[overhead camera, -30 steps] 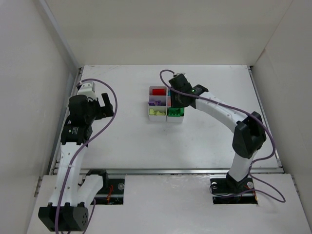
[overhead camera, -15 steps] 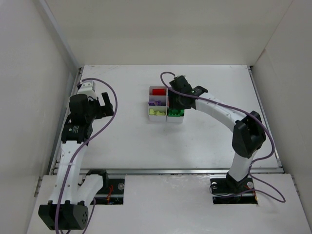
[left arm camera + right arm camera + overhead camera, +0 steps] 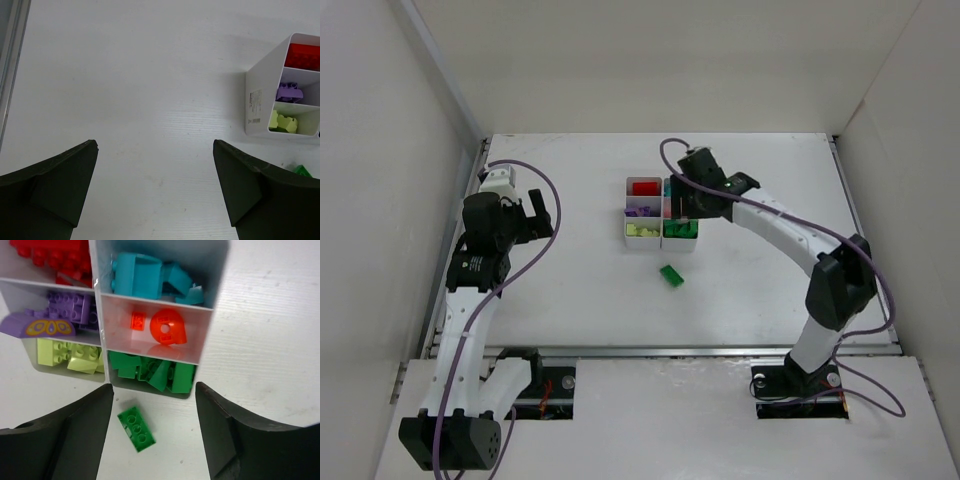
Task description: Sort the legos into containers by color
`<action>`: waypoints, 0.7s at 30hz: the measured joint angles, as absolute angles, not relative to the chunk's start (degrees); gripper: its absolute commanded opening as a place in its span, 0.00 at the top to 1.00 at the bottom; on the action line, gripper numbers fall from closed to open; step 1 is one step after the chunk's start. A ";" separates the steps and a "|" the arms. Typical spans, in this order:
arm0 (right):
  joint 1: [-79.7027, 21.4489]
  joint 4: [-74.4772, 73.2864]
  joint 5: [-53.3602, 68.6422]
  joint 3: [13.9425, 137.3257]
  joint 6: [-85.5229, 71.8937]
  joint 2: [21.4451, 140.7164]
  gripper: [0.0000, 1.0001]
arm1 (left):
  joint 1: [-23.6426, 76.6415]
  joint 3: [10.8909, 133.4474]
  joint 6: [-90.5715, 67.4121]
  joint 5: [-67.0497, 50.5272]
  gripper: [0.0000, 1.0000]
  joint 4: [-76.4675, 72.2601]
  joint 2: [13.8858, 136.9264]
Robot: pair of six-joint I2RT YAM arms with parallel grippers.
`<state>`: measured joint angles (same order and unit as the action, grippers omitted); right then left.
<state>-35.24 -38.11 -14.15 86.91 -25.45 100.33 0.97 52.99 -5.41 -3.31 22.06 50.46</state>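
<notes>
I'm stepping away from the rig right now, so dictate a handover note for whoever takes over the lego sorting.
Left gripper: open, empty, over the table left of the tray.
Right gripper: open, empty, over the tray.
Done: the sorted bricks sit in six compartments by color: red, cyan, purple, orange, yellow-green, green.
Left: one green brick lies on the table just outside the green compartment; it probably needs picking up and dropping in.

A white table [image 3: 582, 296] sits enclosed by plain white walls [image 3: 650, 60] under even light.
</notes>
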 measured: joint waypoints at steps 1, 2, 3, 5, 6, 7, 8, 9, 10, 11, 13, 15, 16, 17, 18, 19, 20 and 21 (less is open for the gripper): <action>-34.54 -38.11 -14.13 86.89 -25.34 99.11 0.28 | 0.97 52.99 -5.41 -3.29 0.00 22.06 50.46; -33.91 -38.11 -14.17 86.85 -25.23 97.84 0.28 | 0.97 52.99 -5.41 -3.27 0.00 22.06 50.46; -33.26 -38.04 -14.17 86.72 -24.99 96.31 0.27 | 0.97 52.99 -5.41 -3.22 0.00 22.06 50.46; -32.08 -37.65 -14.11 85.89 -23.94 92.95 0.24 | 0.97 52.99 -5.41 -3.18 0.00 22.06 50.46; -31.81 -37.41 -13.58 85.27 -23.22 91.55 0.20 | 0.97 52.99 -5.41 -3.18 0.00 22.06 50.46; -31.88 -37.21 -12.86 84.49 -22.15 90.15 0.16 | 0.97 52.99 -5.41 -3.18 0.00 22.06 50.46; -32.27 -36.47 -11.81 83.18 -20.60 88.97 0.10 | 0.97 52.99 -5.41 -3.16 0.00 22.06 50.46; -33.17 -35.53 -10.72 81.34 -18.87 88.05 0.01 | 0.89 52.99 -5.41 -3.16 0.00 22.06 50.46; -34.68 -35.14 -9.26 79.35 -17.21 87.53 0.00 | 0.67 52.99 -5.41 -3.16 0.00 22.06 50.46; -36.58 -34.89 -7.49 77.34 -15.44 87.53 0.00 | 0.60 52.99 -5.41 -3.18 0.00 22.06 50.46; -41.43 -35.05 -3.92 74.04 -12.36 89.25 0.00 | 0.49 52.97 -5.41 -3.14 0.00 22.06 50.46; -45.93 -35.59 -1.37 72.25 -10.37 92.75 0.00 | 0.47 52.95 -5.41 -3.14 0.00 22.06 50.46; -47.64 -35.86 -0.62 71.90 -9.76 94.50 0.00 | 0.40 52.95 -5.41 -3.16 0.00 22.06 50.46; -48.93 -35.99 -0.12 71.55 -9.28 96.31 0.00 | 0.30 52.95 -5.41 -3.16 0.00 22.06 50.46; -49.63 -36.16 0.03 71.26 -9.02 97.71 0.01 | 0.27 52.95 -5.41 -3.18 0.00 22.04 50.41; -49.84 -36.42 0.03 71.05 -8.82 98.74 0.03 | 0.25 52.95 -5.41 -3.18 0.00 22.06 50.39; -49.74 -36.69 -0.14 70.89 -8.75 99.31 0.06 | 0.25 52.95 -5.41 -3.18 0.00 22.04 50.37; -49.43 -36.73 -0.51 70.78 -8.73 99.55 0.08 | 0.25 52.95 -5.41 -3.18 0.00 22.04 50.35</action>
<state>-49.43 -36.73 -0.51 70.78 -8.73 99.55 0.25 52.95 -5.41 -3.18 22.04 50.35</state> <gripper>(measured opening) 0.952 0.993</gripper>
